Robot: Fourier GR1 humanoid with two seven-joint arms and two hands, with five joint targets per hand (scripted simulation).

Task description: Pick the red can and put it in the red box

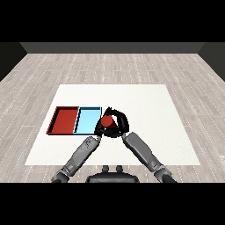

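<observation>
The red can (pixel 107 121) stands upright just right of the light blue tray (pixel 87 121), near the table's middle. My right hand (pixel 121 123) is curled round the can from the right and behind, its dark fingers arching behind the top. My left hand (pixel 97 131) sits low at the can's left side, by the blue tray's right front corner; it is mostly hidden where it meets the right hand. The red tray (pixel 65 120) lies to the left of the blue tray, with nothing in it. Whether the can rests on the table or hangs just above it, I cannot tell.
The two trays lie side by side at the left of the white table (pixel 149 114). Both forearms come in from the lower corners and meet at the can.
</observation>
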